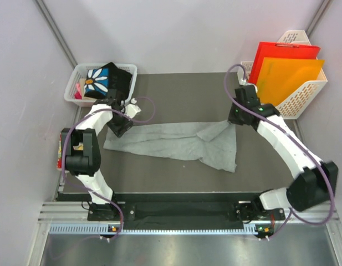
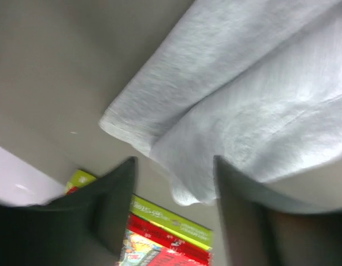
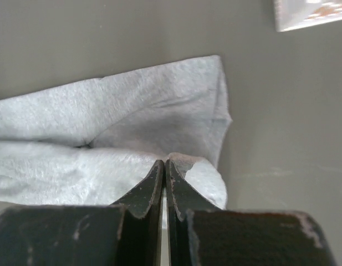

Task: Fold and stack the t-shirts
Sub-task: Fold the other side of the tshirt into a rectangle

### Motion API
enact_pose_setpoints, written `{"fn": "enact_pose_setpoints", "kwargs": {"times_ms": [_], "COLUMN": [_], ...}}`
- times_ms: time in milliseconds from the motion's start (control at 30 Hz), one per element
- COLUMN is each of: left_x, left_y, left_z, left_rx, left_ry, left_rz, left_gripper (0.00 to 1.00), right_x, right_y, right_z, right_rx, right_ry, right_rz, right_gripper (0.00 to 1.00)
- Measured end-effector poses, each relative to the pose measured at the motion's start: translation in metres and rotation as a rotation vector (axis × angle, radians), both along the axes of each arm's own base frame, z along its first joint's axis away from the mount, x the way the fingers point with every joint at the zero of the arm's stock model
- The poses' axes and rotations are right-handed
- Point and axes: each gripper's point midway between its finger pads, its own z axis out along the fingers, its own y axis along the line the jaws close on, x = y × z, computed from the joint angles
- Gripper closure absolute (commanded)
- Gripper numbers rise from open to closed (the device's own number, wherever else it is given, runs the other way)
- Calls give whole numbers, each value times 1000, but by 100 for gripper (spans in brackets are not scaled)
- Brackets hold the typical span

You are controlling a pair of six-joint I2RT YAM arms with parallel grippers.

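The light heather-grey t-shirt (image 1: 171,141) lies stretched across the dark mat, bunched toward its right end. My right gripper (image 1: 235,116) is at its far right corner; in the right wrist view the gripper (image 3: 165,162) is shut on a pinch of the grey t-shirt (image 3: 132,116). My left gripper (image 1: 120,126) is at the shirt's left end. In the left wrist view it (image 2: 174,160) is open, and the end of the grey t-shirt (image 2: 243,88) lies on the mat beyond its empty fingers (image 2: 118,191). The black t-shirt with the daisy print (image 1: 104,79) sits in a basket at the back left.
A white basket (image 1: 76,75) stands at the back left corner. A white file rack with red and orange folders (image 1: 295,77) stands at the back right. A red and green flat packet (image 1: 60,149) lies off the mat's left edge, and shows in the left wrist view (image 2: 165,235).
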Motion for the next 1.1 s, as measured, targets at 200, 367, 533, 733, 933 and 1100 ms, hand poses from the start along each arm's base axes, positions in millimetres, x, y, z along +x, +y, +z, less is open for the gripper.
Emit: {"fn": "enact_pose_setpoints", "kwargs": {"times_ms": [200, 367, 533, 733, 933, 1100], "left_x": [15, 12, -16, -44, -53, -48], "left_y": [20, 21, 5, -11, -7, -1], "left_z": [-16, -9, 19, 21, -21, -43], "left_rx": [110, 111, 35, -49, -41, -44], "left_ry": [-39, -85, -150, -148, -25, 23], "left_rz": [42, 64, 40, 8, 33, 74], "left_gripper": [4, 2, 5, 13, 21, 32], "right_x": [43, 66, 79, 79, 77, 71], "right_y": [21, 28, 29, 28, 28, 24], "right_z": [-58, -63, -54, -55, -60, -66], "right_rx": [-8, -20, -14, -15, -19, -30], "right_ry": [122, 120, 76, 77, 83, 94], "right_rz": [53, 63, 59, 60, 61, 61], "right_gripper": [100, 100, 100, 100, 100, 100]}}
